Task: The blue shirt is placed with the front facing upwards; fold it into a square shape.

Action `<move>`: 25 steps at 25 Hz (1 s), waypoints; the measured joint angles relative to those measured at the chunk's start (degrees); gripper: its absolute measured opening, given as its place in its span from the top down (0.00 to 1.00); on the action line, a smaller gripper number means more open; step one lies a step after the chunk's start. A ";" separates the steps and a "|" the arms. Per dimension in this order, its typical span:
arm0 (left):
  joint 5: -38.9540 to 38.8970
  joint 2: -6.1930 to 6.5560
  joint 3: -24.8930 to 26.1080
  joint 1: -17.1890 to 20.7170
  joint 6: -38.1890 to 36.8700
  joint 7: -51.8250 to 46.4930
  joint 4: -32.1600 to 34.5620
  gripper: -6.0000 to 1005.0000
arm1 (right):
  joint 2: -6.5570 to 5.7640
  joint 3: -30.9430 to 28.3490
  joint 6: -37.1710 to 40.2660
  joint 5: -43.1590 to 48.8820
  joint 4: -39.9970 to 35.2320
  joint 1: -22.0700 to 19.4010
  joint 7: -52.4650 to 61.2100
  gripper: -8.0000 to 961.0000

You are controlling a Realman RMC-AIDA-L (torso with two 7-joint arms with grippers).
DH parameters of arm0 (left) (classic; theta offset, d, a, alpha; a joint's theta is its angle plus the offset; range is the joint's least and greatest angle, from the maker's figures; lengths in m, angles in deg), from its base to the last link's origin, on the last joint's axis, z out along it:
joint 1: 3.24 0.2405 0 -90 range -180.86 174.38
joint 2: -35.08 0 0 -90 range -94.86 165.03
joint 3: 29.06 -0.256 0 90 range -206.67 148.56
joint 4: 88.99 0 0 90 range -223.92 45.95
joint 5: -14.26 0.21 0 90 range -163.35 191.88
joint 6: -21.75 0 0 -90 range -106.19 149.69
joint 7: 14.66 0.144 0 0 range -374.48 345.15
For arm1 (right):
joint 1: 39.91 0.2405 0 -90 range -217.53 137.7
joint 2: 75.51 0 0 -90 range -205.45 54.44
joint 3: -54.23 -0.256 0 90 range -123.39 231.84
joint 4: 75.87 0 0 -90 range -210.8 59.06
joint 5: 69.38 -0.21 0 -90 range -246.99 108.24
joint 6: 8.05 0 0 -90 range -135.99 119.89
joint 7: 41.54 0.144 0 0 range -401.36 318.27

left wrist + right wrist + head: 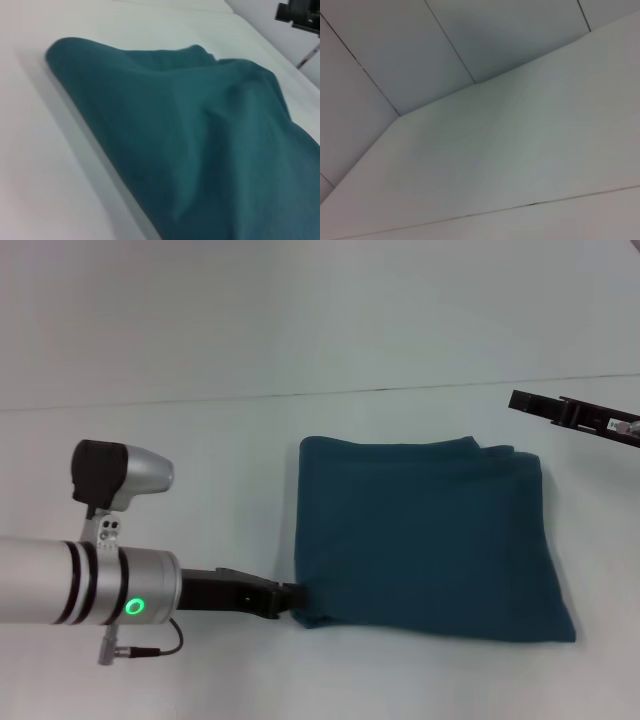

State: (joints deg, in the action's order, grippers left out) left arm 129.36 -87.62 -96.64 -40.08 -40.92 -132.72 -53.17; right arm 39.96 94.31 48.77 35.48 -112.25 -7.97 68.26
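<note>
Left end effector meets the near-left corner of the shirt, now a rough square on the white surface.

It grips that corner; our right end effector hangs well apart above the far-right side, its state unclear. We judge the shirt light, soft and limp, its stacked layers liable to slide and bunch, so the safest hold is at a corner or folded edge, pinching every layer together. Nothing else shares the surface; only our own arms could get in the way.
</note>
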 joint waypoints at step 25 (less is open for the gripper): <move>5.19 0.22 8.69 6.46 -11.36 1.41 6.73 0.92 | 0.01 0.50 -0.74 -0.01 -0.01 1.31 -0.12 0.48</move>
State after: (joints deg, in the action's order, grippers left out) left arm 134.55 -87.40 -87.95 -33.62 -52.28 -131.31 -46.43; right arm 39.97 94.81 48.03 35.47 -112.26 -6.67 68.14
